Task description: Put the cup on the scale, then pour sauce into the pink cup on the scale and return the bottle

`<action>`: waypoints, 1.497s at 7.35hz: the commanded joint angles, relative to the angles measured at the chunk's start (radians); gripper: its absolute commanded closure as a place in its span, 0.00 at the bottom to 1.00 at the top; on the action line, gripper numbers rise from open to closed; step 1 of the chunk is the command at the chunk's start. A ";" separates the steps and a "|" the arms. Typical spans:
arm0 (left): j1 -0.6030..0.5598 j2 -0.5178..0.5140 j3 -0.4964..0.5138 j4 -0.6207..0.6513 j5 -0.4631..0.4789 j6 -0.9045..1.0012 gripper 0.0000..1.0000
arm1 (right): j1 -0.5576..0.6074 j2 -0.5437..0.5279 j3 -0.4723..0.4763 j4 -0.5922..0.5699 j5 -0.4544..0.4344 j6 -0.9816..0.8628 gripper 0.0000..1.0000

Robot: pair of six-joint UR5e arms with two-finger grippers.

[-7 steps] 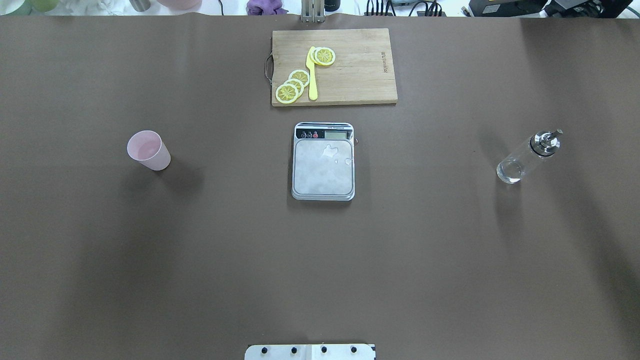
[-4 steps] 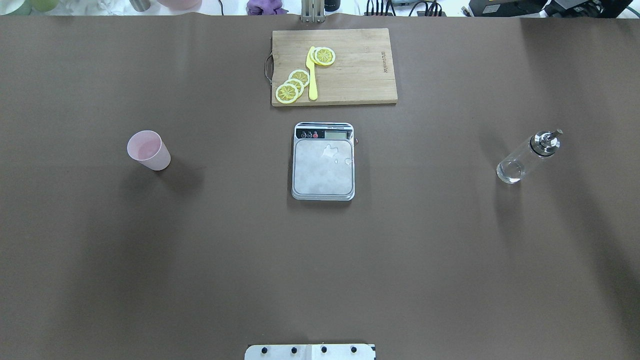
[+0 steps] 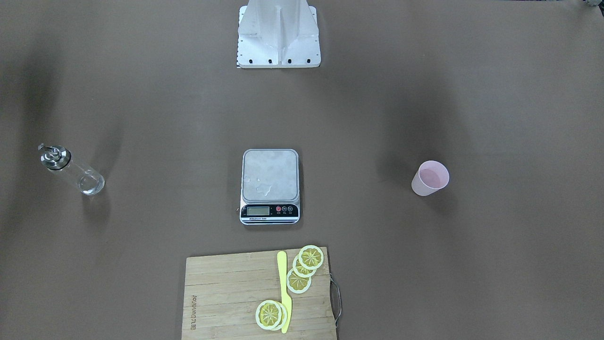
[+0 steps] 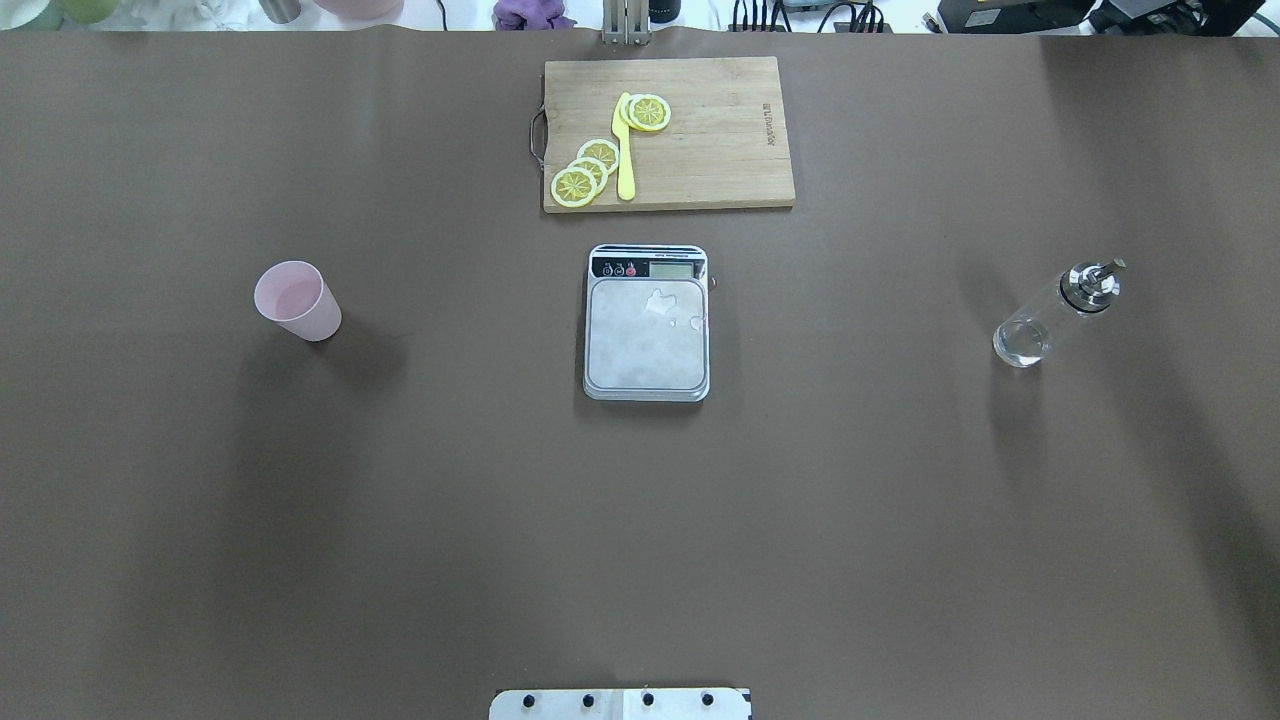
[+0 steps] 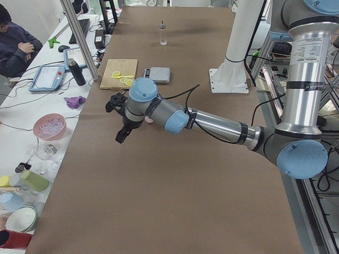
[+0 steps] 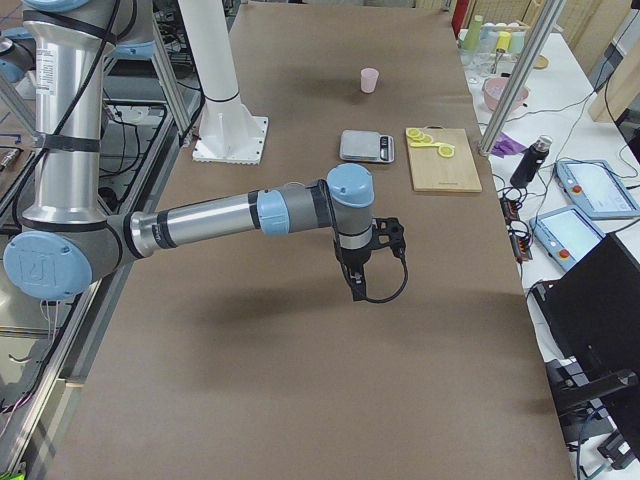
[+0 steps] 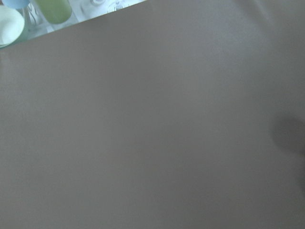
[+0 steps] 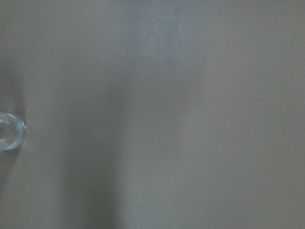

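Note:
The pale pink cup (image 4: 297, 300) (image 3: 430, 178) stands upright on the brown table, far to the left of the scale (image 4: 647, 335) (image 3: 270, 179), whose steel platform is bare but wet. The clear glass bottle (image 4: 1055, 313) (image 3: 73, 172) with its metal pourer stands far right; its sauce is barely visible. Its glass edge (image 8: 9, 131) shows in the right wrist view. My left gripper (image 5: 121, 135) hangs above the table near the cup's side; my right gripper (image 6: 358, 288) hangs over bare table. Both show only in side views, so I cannot tell whether they are open or shut.
A wooden cutting board (image 4: 700, 140) with lemon slices (image 4: 585, 170) and a yellow knife (image 4: 625, 150) lies behind the scale. The robot's base plate (image 4: 620, 703) sits at the near edge. A person (image 5: 16, 42) sits by a side bench holding bowls and bottles.

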 commanded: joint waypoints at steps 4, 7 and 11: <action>0.238 -0.029 0.005 -0.029 0.008 -0.373 0.02 | -0.068 0.006 0.006 0.057 0.024 0.171 0.00; 0.429 -0.079 0.008 -0.035 0.127 -0.596 0.05 | -0.157 -0.012 0.003 0.203 0.015 0.396 0.00; 0.558 -0.180 0.101 -0.047 0.257 -0.738 0.12 | -0.189 -0.017 0.004 0.222 0.015 0.455 0.00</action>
